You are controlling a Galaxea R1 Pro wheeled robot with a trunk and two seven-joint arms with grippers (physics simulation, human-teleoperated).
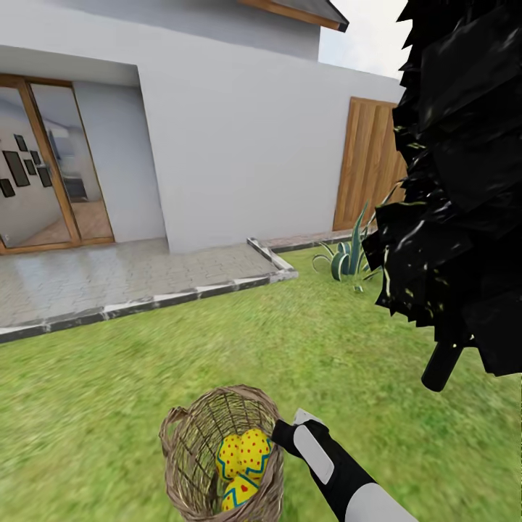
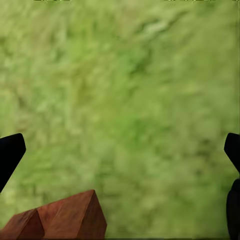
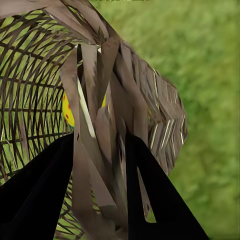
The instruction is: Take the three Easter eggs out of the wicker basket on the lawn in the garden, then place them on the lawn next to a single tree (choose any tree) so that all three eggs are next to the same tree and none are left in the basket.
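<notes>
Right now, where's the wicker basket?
Head view, bottom centre: wicker basket above the lawn, eggs inside, its rim pinched by the right gripper.

Far left: grey house wall (image 1: pixel 239 145) w/ glass sliding door (image 1: pixel 43 167), paved patio (image 1: pixel 123 279) in front. Far right: wooden gate (image 1: pixel 370 163), spiky plant (image 1: pixel 348 254); black cypress-like tree (image 1: pixel 457 181) nearer, right.

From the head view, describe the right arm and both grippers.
The right arm is glossy black with a white rounded panel on its forearm and a white shell lower down. The right gripper has two flat, tapering black fingers. The left gripper shows two black fingertips only in the left wrist view, at the picture's edges. No cables or markings show.
</notes>
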